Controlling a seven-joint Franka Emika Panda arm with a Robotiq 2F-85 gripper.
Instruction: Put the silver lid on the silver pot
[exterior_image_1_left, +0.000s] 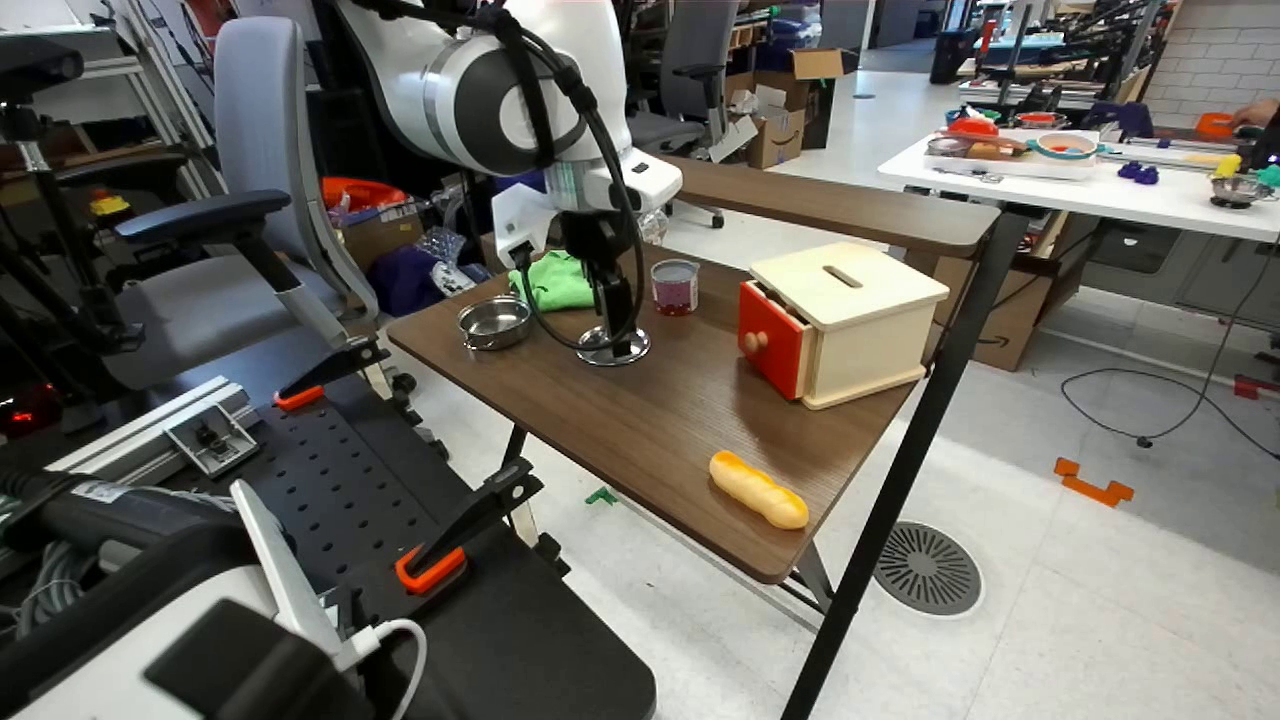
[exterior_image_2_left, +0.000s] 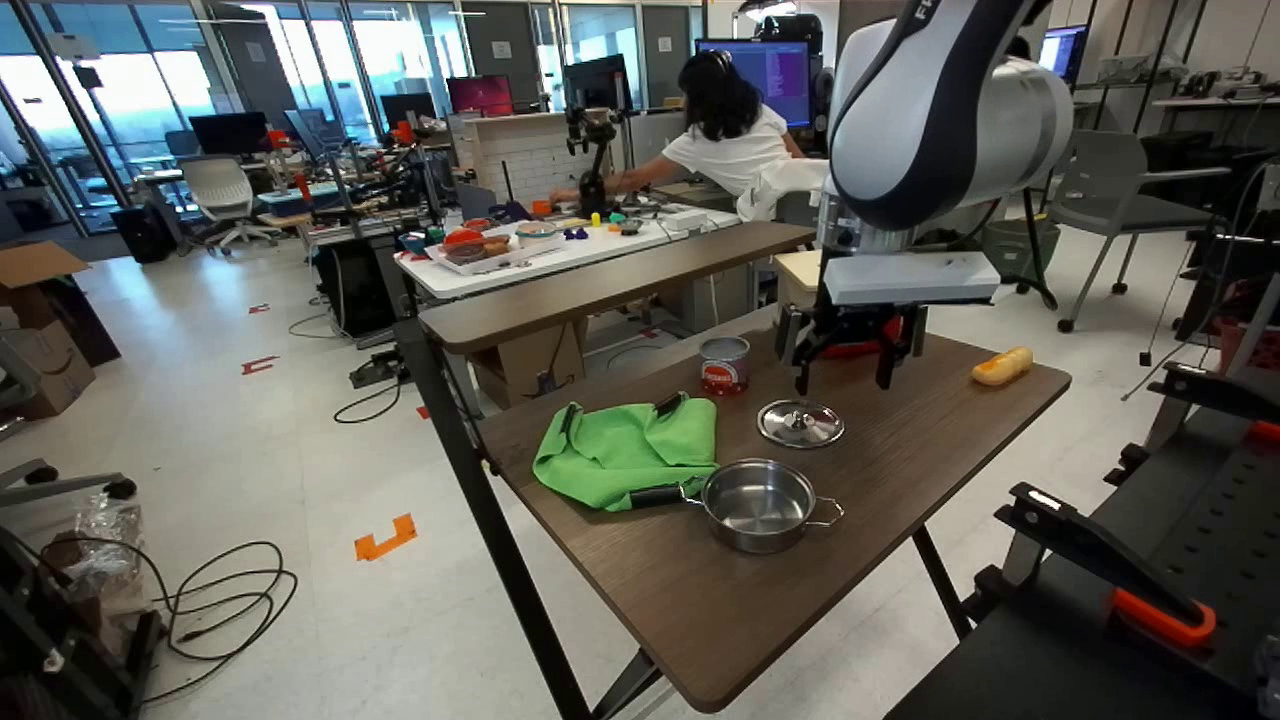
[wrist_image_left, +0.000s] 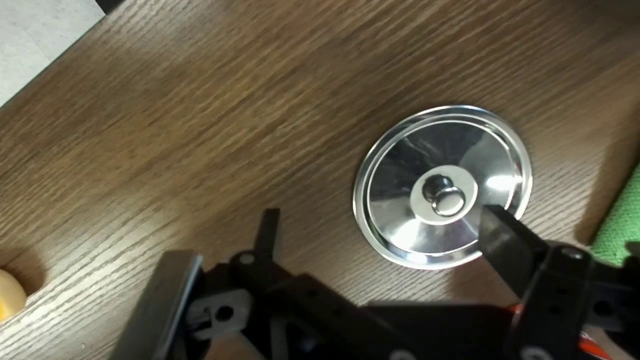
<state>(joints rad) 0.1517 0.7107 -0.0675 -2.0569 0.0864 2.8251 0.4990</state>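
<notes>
Wood-look surface (exterior_image_2_left: 890, 470), left to right in an exterior view: green cloth (exterior_image_2_left: 630, 450), uncovered silver pot (exterior_image_2_left: 757, 508), silver lid (exterior_image_2_left: 800, 426) lying flat near it, jaws wide, empty, higher up. Step looks like the lid grasp: centre over the knob (wrist_image_left: 448, 201) first, descend straight, pinch it squarely, lift level.

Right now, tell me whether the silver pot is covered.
Uncovered: the silver pot shows its inside, and the silver lid lies apart on the table.

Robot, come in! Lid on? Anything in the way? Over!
Claw open, holding nothing. Silver lid on table, not on silver pot. Green cloth beside pot, not covering it.
</notes>
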